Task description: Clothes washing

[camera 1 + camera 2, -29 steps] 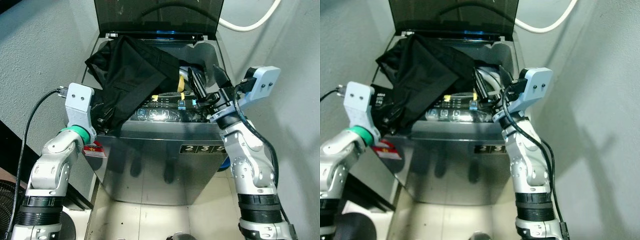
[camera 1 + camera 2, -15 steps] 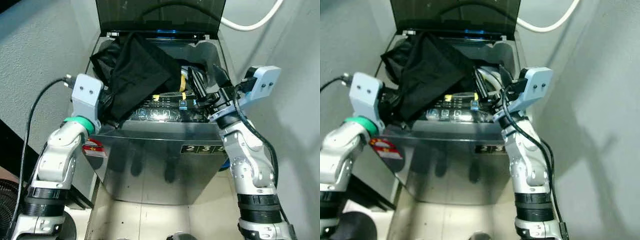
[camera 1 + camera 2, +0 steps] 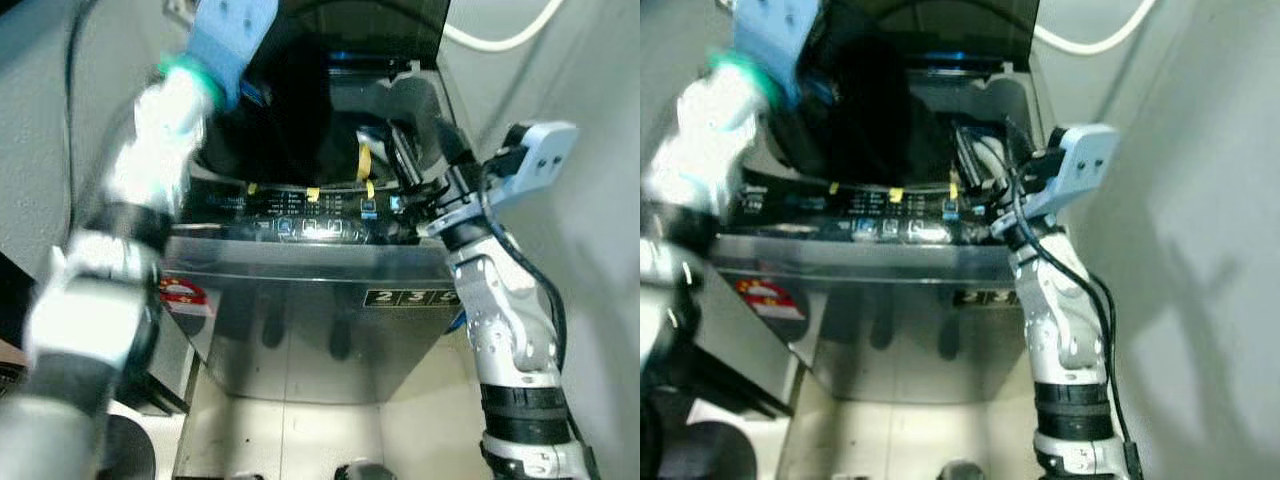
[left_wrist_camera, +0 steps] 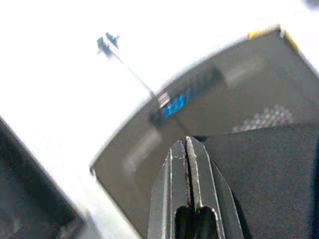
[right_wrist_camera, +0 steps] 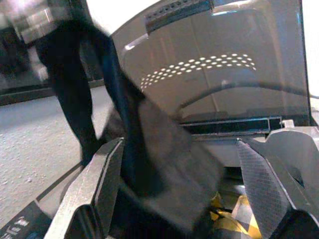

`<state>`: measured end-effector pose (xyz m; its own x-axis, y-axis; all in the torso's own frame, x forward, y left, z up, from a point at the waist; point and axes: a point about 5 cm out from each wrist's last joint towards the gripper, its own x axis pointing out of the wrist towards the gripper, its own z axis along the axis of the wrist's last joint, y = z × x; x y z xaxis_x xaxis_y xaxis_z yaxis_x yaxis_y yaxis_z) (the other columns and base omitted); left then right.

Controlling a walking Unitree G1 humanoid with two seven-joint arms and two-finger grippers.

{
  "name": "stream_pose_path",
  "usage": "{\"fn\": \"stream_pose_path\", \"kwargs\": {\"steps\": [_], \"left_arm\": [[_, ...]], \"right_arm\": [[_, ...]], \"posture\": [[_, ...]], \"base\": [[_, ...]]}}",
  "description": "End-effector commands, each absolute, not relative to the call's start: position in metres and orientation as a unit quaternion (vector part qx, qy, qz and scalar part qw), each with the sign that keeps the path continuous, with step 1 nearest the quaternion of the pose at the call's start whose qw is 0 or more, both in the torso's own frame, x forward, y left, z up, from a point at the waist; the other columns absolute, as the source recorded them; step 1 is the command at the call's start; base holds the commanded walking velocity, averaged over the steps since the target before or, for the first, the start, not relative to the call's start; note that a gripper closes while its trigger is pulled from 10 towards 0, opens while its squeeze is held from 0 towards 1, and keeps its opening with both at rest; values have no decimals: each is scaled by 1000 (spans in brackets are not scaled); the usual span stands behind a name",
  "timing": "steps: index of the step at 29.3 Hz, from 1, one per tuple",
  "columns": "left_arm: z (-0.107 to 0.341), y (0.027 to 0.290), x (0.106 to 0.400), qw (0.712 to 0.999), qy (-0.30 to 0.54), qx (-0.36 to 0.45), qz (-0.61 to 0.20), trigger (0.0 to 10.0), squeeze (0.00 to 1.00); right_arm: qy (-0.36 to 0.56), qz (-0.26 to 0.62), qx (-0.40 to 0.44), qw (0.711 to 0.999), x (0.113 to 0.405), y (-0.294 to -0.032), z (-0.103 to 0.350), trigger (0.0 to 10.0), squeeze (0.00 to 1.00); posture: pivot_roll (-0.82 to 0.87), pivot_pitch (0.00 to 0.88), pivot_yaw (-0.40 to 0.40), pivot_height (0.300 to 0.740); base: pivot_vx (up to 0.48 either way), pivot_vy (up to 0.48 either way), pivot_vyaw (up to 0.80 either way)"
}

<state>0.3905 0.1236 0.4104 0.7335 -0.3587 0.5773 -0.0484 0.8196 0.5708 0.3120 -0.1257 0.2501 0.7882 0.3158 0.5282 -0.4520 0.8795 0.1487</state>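
Hanging from the left hand (image 4: pixel 187 149) is a big black cloth (image 3: pixel 300 120), held up high over the open top of the washing machine (image 3: pixel 320 290). The left hand's two black fingers (image 4: pixel 172 169) are pressed tight together and pinch the cloth at its top edge. The cloth is dark, soft and floppy, and it drops down in long folds from the left hand into the tub below it. The left arm looks blurry. The right hand (image 5: pixel 184 164) sits low at the near right edge of the machine, with its fingers (image 5: pixel 102 174) spread wide and holding nothing. The cloth hangs just past those open fingers. The machine's dark lid (image 5: pixel 224 64) stands up behind the cloth.
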Motion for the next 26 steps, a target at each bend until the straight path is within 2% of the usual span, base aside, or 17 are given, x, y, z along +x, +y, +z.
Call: {"fn": "stream_pose_path", "kwargs": {"steps": [1, 2, 3, 4, 6, 10, 16, 20, 21, 22, 23, 26], "left_arm": [[386, 128, 402, 908, -292, 281, -103, 10000, 0], [374, 129, 409, 924, -251, 263, -116, 10000, 0], [359, 131, 414, 940, -209, 239, -126, 10000, 1000], [359, 131, 414, 940, -209, 239, -126, 10000, 1000], [338, 134, 420, 959, -156, 190, -144, 10000, 1000], [324, 138, 423, 968, -128, 154, -154, 10000, 1000], [327, 138, 418, 957, -175, 133, -188, 10000, 1000], [328, 136, 414, 951, -201, 137, -191, 10000, 1000], [326, 131, 405, 938, -236, 160, -199, 10000, 1000], [326, 131, 405, 938, -236, 160, -199, 10000, 1000], [321, 128, 399, 930, -251, 179, -199, 10000, 0], [308, 122, 385, 915, -280, 213, -199, 10000, 0]], "right_arm": [[-255, 203, 133, 936, 309, -125, 250, 10000, 0], [-255, 202, 134, 936, 308, -125, 250, 10000, 0], [-255, 201, 134, 936, 308, -125, 250, 10000, 0], [-255, 201, 134, 936, 308, -125, 250, 10000, 0], [-254, 200, 134, 937, 306, -125, 249, 10000, 0], [-252, 202, 130, 938, 307, -127, 249, 10000, 0], [-259, 198, 128, 937, 310, -131, 254, 10000, 0], [-259, 199, 129, 937, 310, -130, 254, 10000, 0], [-257, 200, 127, 937, 310, -129, 254, 10000, 0], [-257, 200, 127, 937, 310, -129, 254, 10000, 0], [-258, 199, 126, 937, 310, -129, 255, 10000, 0], [-263, 187, 122, 939, 311, -134, 258, 10000, 0]], "posture": [[-75, 0, 84, 740], [-86, 0, 86, 740], [-88, 0, 82, 740], [-88, 0, 82, 740], [-87, 0, 72, 740], [-83, 0, 64, 740], [-79, 0, 62, 740], [-80, 0, 51, 740], [-94, 0, 44, 740], [-94, 0, 44, 740], [-106, 0, 45, 740], [-117, 0, 44, 740]], "base": [[0, 0, 0], [0, 0, 0], [0, 0, 0], [0, 0, 0], [0, 0, 0], [0, 0, 0], [0, 0, 0], [0, 0, 0], [0, 0, 0], [0, 0, 0], [0, 0, 0], [0, 0, 0]]}}
